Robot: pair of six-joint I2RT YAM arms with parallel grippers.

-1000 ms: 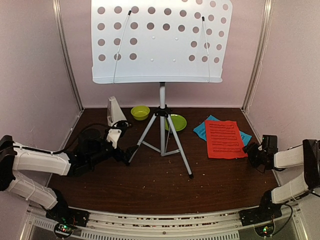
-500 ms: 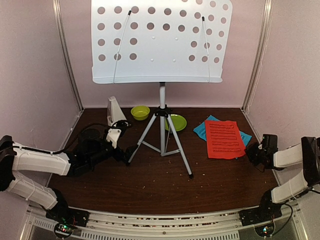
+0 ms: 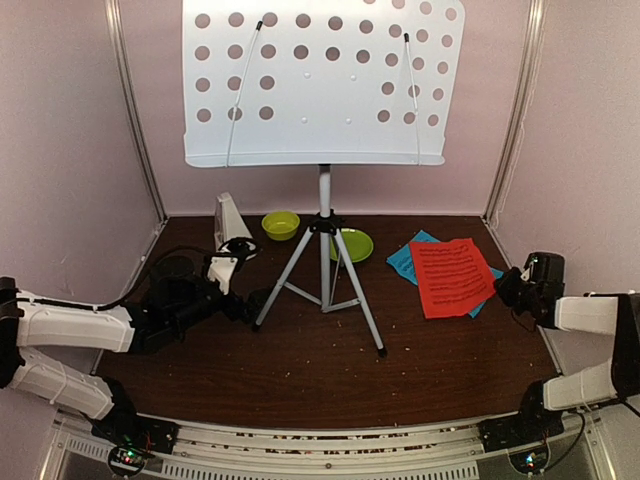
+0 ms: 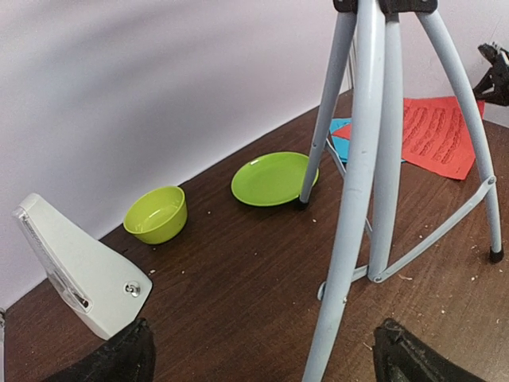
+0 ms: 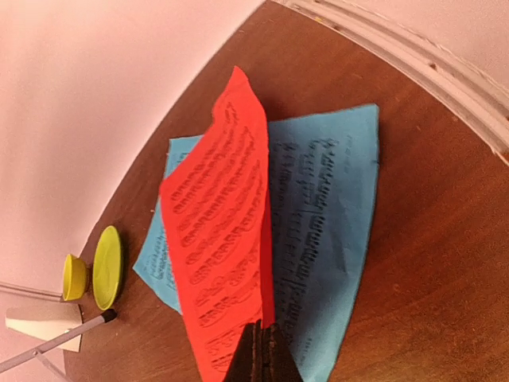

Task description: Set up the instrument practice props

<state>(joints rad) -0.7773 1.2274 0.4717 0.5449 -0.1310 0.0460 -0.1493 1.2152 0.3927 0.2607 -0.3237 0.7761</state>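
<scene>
Clamping the right jaws, open a second ago, onto the near edge of the red sheet point(image 5: 227, 263), now curling up off the blue sheet point(image 5: 326, 239) at the right of the desk point(image 3: 300, 370). Keeping the left jaws spread, empty, beside the tripod point(image 4: 374, 159). Probably ready for lifting toward the stand point(image 3: 315, 85).

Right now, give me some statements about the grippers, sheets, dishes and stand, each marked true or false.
1. The right gripper is shut on the red music sheet. True.
2. The left gripper is shut. False: it is open, holding nothing.
3. The blue music sheet lies under the red one. True.
4. The lime-green bowl sits on the lime-green plate. False: they stand apart.
5. The music-stand desk lies flat beside the sheets. False: it is mounted atop the tripod.
</scene>
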